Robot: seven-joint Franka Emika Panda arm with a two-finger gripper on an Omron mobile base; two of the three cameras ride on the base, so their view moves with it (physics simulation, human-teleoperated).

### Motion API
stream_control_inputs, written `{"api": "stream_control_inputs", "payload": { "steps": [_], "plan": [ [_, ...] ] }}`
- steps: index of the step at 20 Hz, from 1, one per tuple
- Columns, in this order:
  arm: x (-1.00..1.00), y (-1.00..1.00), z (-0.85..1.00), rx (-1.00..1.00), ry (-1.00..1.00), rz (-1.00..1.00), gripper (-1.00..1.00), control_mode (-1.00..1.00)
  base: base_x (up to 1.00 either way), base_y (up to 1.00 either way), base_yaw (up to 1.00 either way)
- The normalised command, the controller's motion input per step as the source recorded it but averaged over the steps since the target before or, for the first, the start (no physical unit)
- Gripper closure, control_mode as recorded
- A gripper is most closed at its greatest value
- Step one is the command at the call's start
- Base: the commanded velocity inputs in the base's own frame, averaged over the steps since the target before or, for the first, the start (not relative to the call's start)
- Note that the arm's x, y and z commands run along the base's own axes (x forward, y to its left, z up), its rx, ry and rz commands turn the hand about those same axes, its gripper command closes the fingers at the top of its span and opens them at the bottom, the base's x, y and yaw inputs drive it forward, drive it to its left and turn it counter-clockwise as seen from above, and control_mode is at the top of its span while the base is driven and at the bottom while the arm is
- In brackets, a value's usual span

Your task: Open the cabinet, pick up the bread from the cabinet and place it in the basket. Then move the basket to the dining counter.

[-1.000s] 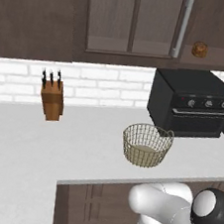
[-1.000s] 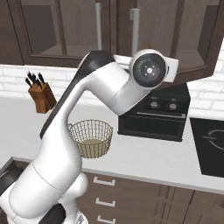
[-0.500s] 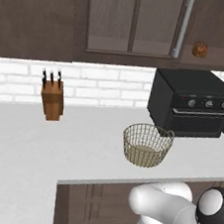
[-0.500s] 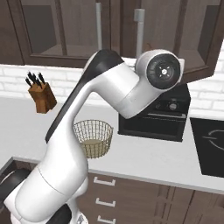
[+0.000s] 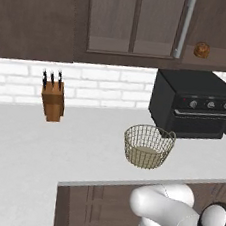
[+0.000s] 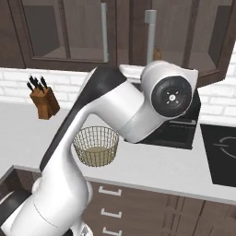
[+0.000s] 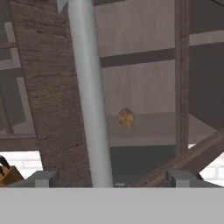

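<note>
**Fingers spread at the cabinet handle, bread on the open shelf**

We are looking along the gripper (image 7: 107, 180) at the cabinet (image 7: 52, 100) from close up. The two fingertips (image 7: 41, 178) are standing wide apart at the bottom of the hand view, with the silver handle (image 7: 87, 92) running up between them; they are not clamping it, so the tool is released. The door is hanging ajar, and past its edge the bread (image 7: 126, 118) is sitting on the shelf inside.

From the left base view we are seeing the bread (image 5: 202, 49) on the open shelf, right of the handle (image 5: 184, 27) and above the black oven (image 5: 197, 103). The basket (image 5: 148, 146) is sitting upright on the white counter (image 5: 39, 151) just in front of the oven's left corner, with nothing in it. The knife block (image 5: 52, 100) is standing well apart to the left, against the brick wall.
</note>
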Motion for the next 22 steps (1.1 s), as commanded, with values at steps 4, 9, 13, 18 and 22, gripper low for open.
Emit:
{"api": "stream_control_inputs", "payload": {
  "steps": [4,9,13,18,22],
  "plan": [
    [-0.81,0.01,0.27,-0.02,-0.10,-0.05,-1.00,-1.00,0.00,0.00,0.00],
    [-0.97,0.64,0.00,-0.19,0.00,-0.27,-1.00,-1.00,0.00,0.00,0.00],
    [-0.36,1.00,0.06,-0.53,0.16,-0.18,-1.00,-1.00,0.00,0.00,0.00],
    [-0.16,0.43,-0.06,-0.63,0.10,-0.06,-1.00,-1.00,0.00,0.00,0.00],
    [0.38,0.65,-0.16,-0.89,0.24,-0.04,-1.00,-1.00,0.00,0.00,0.00]
  ]
}}
